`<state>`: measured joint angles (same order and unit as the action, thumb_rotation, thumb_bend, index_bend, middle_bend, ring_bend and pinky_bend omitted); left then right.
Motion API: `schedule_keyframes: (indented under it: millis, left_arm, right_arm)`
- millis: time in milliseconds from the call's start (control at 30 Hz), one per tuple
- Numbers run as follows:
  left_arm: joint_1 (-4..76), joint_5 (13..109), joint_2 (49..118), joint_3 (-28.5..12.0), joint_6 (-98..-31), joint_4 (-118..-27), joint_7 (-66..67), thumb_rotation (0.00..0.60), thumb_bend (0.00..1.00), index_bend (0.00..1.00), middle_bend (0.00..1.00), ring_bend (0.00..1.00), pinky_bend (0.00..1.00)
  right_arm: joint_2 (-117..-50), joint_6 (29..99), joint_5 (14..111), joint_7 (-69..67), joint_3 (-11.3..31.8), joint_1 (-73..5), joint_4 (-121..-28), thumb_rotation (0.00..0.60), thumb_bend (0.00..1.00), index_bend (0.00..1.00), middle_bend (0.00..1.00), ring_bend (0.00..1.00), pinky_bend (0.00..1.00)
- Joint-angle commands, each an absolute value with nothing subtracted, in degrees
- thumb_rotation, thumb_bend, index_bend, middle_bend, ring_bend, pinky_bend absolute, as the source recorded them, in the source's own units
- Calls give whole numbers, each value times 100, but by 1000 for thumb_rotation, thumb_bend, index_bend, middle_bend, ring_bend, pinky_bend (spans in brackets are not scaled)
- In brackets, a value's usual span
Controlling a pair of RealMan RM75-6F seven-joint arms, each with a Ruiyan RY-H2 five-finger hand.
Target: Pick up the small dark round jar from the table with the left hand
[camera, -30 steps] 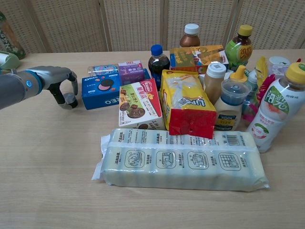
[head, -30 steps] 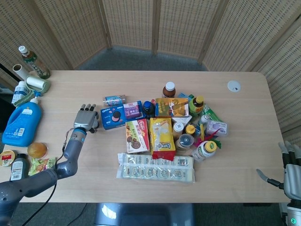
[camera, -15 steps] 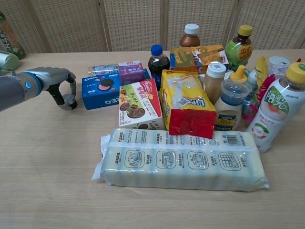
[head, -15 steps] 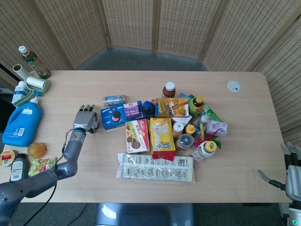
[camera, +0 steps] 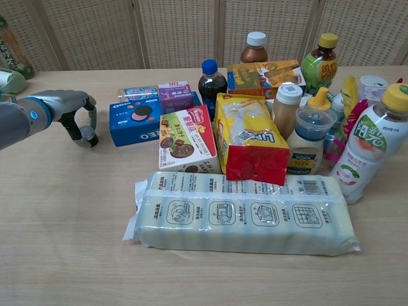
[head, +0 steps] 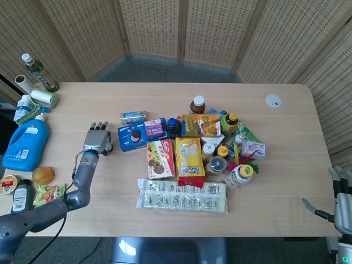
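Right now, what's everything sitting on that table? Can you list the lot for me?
Blue Oreo box: one, blue, left edge of the pile.
Cookie box: one, red and white, beside the Oreo box.
Yellow snack bag: one, yellow and red, pile centre.
Long clear pack: one, pale, front of the pile.
Bottles: several, mixed caps, back and right of the pile.
Blue jug: one, blue, table's left edge.
White disc: one, far right.
Left hand: grey, curled beside the Oreo box, holding nothing.
Right hand: grey, off the table's right corner, holding nothing.
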<state>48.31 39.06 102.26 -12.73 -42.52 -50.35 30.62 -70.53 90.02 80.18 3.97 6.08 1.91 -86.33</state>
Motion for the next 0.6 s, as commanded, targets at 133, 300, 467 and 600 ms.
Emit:
schedule_keyframes:
  millis: [133,300,467,600]
  left_arm:
    - [4743,3998,9862,-1482,-4416,-5589,2764,600,264,637,51,27,0]
    - [4591,4097,9243,-1648,-4722,-6548,2567,600,266,636,51,29,0]
    - [4398,4146,8433,-1851,-5056,-7779,2372,600,268,637,53,40,0]
    - [4217,4204,7799,-2025,-5339,-8697,2156,600,268,642,63,44,0]
  right_arm:
    - [-7117,8936,8024,372,603,159,-8597,343,149,0,0,0,0]
    - [-7243,8820,8054,320,588,86,-8495,341,148,0,0,0,0]
    - [-7350,8707,8073,267,618,-16,-8409,344,148,0,0,0,0]
    - [-7467,8559,8133,256,628,-156,-8343,339,148,0,0,0,0]
